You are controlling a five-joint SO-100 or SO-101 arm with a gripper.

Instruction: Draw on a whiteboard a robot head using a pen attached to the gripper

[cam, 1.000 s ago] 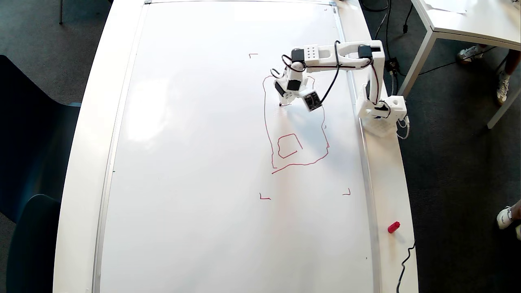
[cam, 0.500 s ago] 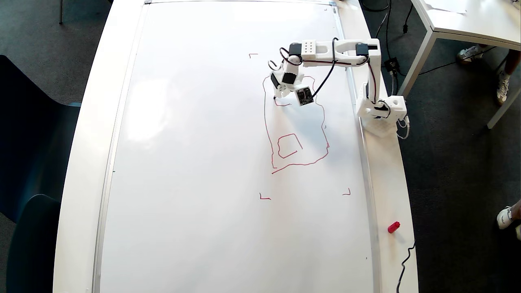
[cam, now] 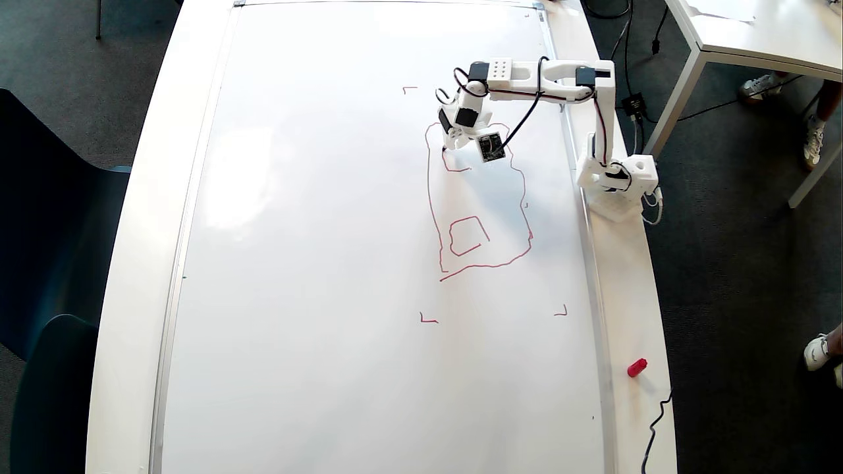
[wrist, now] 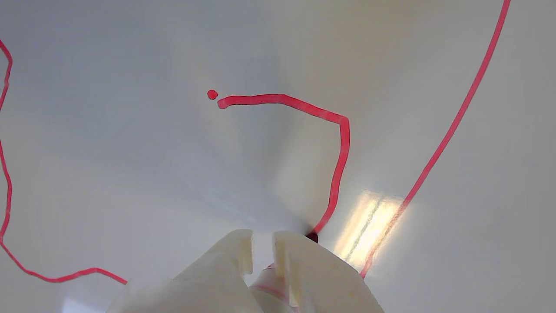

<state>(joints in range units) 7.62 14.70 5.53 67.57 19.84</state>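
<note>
Gripper [cam: 450,146] w/ pen [wrist: 311,237] on whiteboard [cam: 316,263], a little right of centre.

Whiteboard [cam: 316,276]: glossy white, silver frame, flat on desk. Head [cam: 435,217]: wobbly red outline, one small square inside, second square half-drawn near top. Pen [wrist: 269,278]: white body clamped in white pincer [cam: 453,143], dark tip touching board at end of fresh stroke.
</note>
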